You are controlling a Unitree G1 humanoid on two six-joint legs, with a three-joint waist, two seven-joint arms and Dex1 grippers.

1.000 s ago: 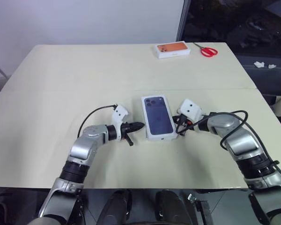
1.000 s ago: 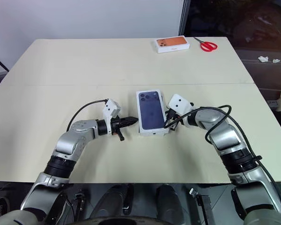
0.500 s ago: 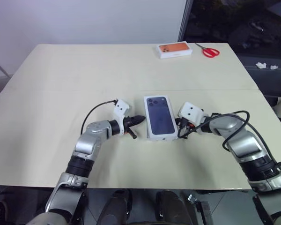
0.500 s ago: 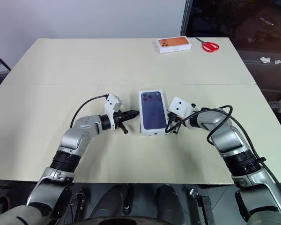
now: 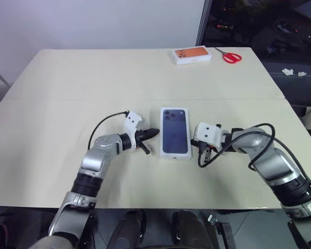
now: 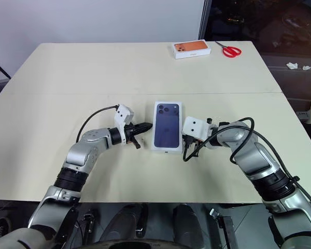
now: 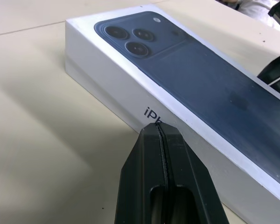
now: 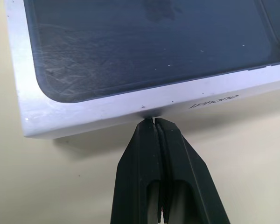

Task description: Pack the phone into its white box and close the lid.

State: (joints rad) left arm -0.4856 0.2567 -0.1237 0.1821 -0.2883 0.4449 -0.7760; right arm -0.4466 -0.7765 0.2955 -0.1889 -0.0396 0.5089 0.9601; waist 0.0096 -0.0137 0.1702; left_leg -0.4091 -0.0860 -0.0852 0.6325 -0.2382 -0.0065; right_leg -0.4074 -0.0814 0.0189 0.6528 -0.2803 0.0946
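Lid [image 5: 175, 132] with its dark phone picture sits closed at counter [image 5: 67, 98] centre, left tool [image 5: 154, 133] clenched empty at its 9 o'clock side, right tool [image 8: 154, 122] clenched empty at 3 o'clock, so I judge only final pressing remains.

I am seeing the lid [image 6: 167, 125] lying flat on the table [image 6: 67, 78]. My left gripper [image 6: 149, 125] is sitting just beside it, my right gripper [image 6: 184, 141] near the other side.
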